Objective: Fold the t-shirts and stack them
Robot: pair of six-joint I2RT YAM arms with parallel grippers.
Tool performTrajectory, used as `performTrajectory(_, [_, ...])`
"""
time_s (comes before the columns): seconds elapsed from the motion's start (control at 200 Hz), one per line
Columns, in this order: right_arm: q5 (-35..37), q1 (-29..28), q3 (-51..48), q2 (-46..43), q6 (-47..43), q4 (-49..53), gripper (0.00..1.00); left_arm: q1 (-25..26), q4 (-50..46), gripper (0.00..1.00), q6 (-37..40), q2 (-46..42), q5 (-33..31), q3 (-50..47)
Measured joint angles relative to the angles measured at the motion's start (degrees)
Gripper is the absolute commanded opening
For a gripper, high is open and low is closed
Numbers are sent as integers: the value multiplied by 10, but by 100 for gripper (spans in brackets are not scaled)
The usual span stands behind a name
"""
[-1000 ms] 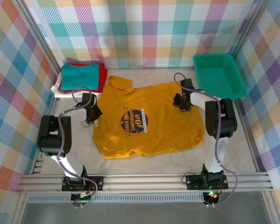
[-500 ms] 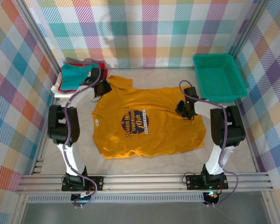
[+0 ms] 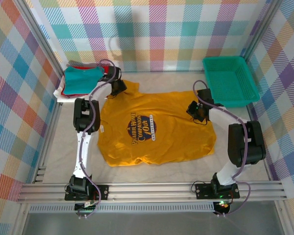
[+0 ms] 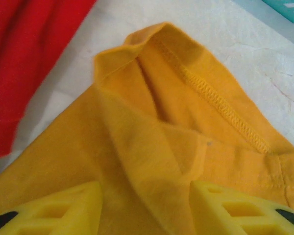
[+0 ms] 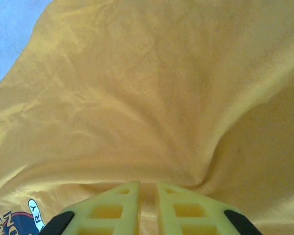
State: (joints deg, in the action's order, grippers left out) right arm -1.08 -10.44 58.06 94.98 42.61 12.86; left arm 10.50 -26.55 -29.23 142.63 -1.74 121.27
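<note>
Mustard-yellow tee [image 3: 154, 128] lies spread print-up in the middle of the bench [image 3: 186, 171]. Right pincer [image 5: 148, 188], at the shirt's right edge, is slightly open just over its cloth. Left pincer [image 4: 146, 196] has its fingers apart astride the rumpled sleeve at upper left. Beyond, folded teal and red tees [image 3: 81, 78] sit stacked upper left, and a green mesh basket [image 3: 230, 78] sits upper right.
</note>
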Motion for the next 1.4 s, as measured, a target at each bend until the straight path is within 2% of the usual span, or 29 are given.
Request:
performTrajectory(0.055, [0,0,0,0,0,0,17,1,-5,40,-3,20,3,31])
performTrajectory(0.135, [-2,0,0,0,-2,-3,17,2,-8,24,-3,40,6,67])
performTrajectory(0.36, [-12,0,-4,-1,-2,-19,18,3,-21,13,-7,76,3,138])
performTrajectory(0.48, [-18,0,-11,-1,-1,-30,18,4,-27,12,-1,127,3,228])
performTrajectory(0.57, [-23,0,-12,-1,-1,-30,19,4,-21,8,2,171,12,298])
performTrajectory(0.63, [-26,0,-12,-1,-2,-32,20,4,-6,14,1,189,23,316])
performTrajectory(0.68, [-28,0,-12,-1,-2,-33,20,5,7,36,1,198,31,321])
performTrajectory(0.745, [-31,0,-12,-1,-2,-35,21,7,17,57,5,206,37,323])
performTrajectory(0.83, [-33,0,-12,-1,-2,-35,21,11,16,59,17,205,34,323])
performTrajectory(0.925, [-32,0,-12,-1,-5,-34,23,11,-2,71,33,191,20,317])
performTrajectory(0.98, [-32,0,-11,-1,-12,-32,24,11,-6,72,40,158,7,274])
performTrajectory(1.03, [-31,0,-8,-1,-17,-28,25,11,9,74,52,102,-3,191])
performTrajectory(1.145, [-30,0,4,-1,-32,-20,29,11,89,74,63,-107,-18,-87])
performTrajectory(1.19, [-30,0,11,-1,-41,-16,30,11,111,73,64,-188,-20,-165])
performTrajectory(1.215, [-30,-1,15,-1,-46,-14,30,11,120,71,64,-226,-21,-199])
performTrajectory(1.265, [-30,-7,25,-1,-61,-7,30,11,139,60,59,-296,-22,-252])
performTrajectory(1.305, [-25,-10,33,-1,-72,2,26,11,157,52,58,-349,-22,-295])
performTrajectory(1.4, [-12,-29,46,-3,-102,23,16,11,192,54,44,-449,-22,-406])
